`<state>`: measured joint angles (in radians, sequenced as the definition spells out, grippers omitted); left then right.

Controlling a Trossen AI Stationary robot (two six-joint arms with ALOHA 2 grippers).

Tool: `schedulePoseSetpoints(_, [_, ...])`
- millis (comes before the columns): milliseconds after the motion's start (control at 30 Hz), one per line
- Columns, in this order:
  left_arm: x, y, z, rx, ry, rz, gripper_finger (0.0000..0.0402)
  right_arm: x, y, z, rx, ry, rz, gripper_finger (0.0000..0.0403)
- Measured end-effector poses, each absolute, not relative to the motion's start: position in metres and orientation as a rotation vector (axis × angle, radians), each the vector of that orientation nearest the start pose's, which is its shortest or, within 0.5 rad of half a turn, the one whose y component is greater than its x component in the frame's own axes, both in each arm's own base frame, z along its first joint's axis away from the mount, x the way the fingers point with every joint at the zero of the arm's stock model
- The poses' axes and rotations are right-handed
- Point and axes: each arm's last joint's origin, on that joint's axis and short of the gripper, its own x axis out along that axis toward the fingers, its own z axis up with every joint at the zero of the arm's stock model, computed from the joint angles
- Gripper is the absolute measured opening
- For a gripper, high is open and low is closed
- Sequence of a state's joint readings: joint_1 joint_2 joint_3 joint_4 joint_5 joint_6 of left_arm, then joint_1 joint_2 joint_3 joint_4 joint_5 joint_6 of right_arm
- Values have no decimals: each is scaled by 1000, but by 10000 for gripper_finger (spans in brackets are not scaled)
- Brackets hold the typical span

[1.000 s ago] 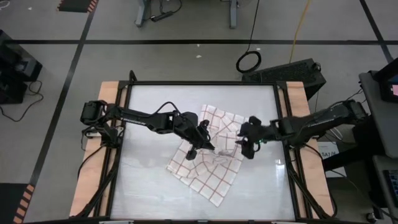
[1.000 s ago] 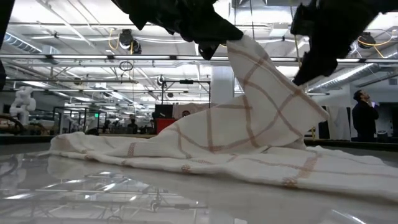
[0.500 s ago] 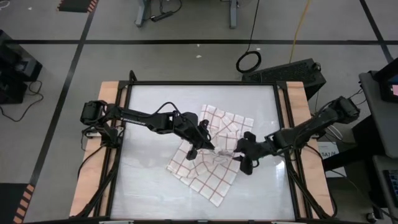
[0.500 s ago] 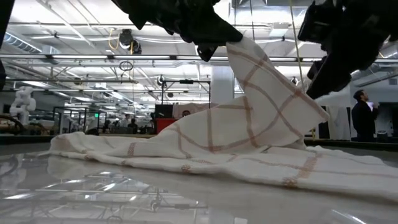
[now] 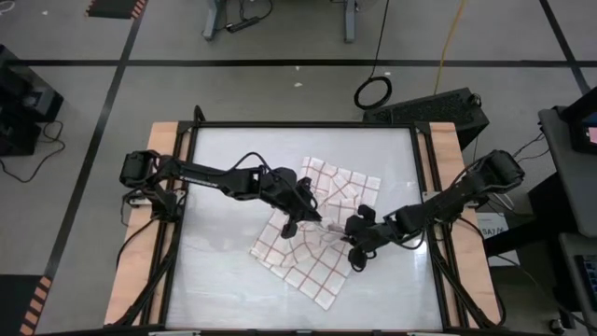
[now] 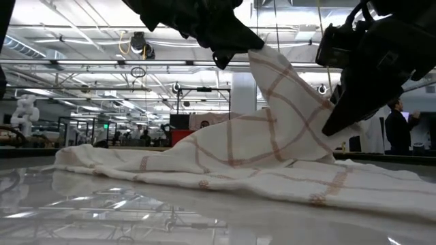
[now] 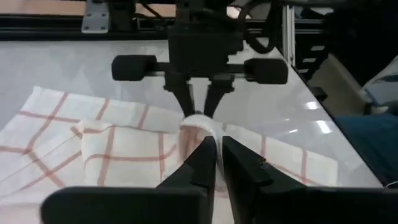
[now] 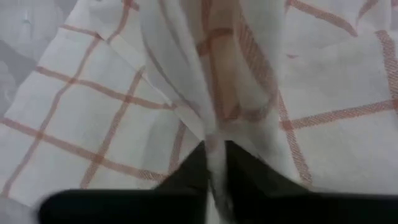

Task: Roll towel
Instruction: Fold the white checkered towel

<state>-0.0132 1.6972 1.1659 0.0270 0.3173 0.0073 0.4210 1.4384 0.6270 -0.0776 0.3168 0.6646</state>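
The white towel with its red-brown grid lies rumpled at the table's middle. Its edges rest flat on the top, and one fold is pulled up into a peak. My left gripper, reaching in from the table's left, is shut on that peak. My right gripper, coming from the right, is shut on the same raised fold, lower on its right slope. In the left wrist view the right gripper faces my left one across the fold. My left gripper pinches the top of the towel's raised fold between its two fingers, slanting down from the table's left. The cloth hangs from it like a tent and slopes down to the part that lies on the table. My right gripper pinches a narrow gathered ridge of the same fold between its two fingers, slanting down from the table's right. That ridge runs up toward the left gripper; the towel below it lies on the table.
The glossy tabletop shows bare to the left of and in front of the towel, inside a black frame with wooden side strips. Beyond the table there are a cable coil and equipment on the floor, and a person stands far back.
My right gripper has come down and moved toward the table's near edge and the left gripper. It went from beside the raised fold to the fold's right slope, where it now has the cloth between its fingers. The left gripper and the peak have kept still.
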Motion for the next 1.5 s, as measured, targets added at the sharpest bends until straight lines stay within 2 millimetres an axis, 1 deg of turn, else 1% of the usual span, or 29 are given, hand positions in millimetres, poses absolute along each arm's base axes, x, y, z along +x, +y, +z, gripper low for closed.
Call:
schedulePoseSetpoints(67, [372,-16,252,-76,528,-335,61,238,97,156,312,812,-181,13])
schedulePoseSetpoints(133, [363,-19,256,-80,572,-341,97,238,96,159,318,792,-193,12])
schedulePoseSetpoints(200, [351,-22,259,-84,660,-311,141,237,96,162,323,775,-195,5])
schedulePoseSetpoints(267, [336,-28,258,-78,790,-248,187,236,95,165,329,772,-190,2])
schedulePoseSetpoints(367, [314,-45,245,-3,995,-110,241,236,95,169,342,758,-183,4])
schedulePoseSetpoints(433, [300,-60,232,67,1098,-2,259,235,95,171,342,751,-177,2])
schedulePoseSetpoints(600, [274,-103,208,114,1146,67,267,234,94,175,343,739,-169,2])
schedulePoseSetpoints(733, [253,-136,202,122,1127,83,267,233,94,178,354,734,-151,1])
schedulePoseSetpoints(800, [243,-148,197,148,1114,94,267,233,95,178,360,730,-147,1])
schedulePoseSetpoints(900, [229,-163,193,179,1048,145,267,233,95,178,369,733,-148,1])
schedulePoseSetpoints(1000, [216,-167,181,177,1033,195,267,233,95,178,380,732,-152,1])
schedulePoseSetpoints(1133, [209,-170,165,137,986,264,267,233,95,178,404,730,-161,1])
schedulePoseSetpoints(1200, [209,-174,160,117,956,260,267,233,95,178,422,729,-167,1])
schedulePoseSetpoints(1333, [211,-178,149,122,960,260,267,233,96,179,467,719,-175,1])
schedulePoseSetpoints(1500, [215,-180,132,168,974,294,267,235,103,183,483,671,-129,1])
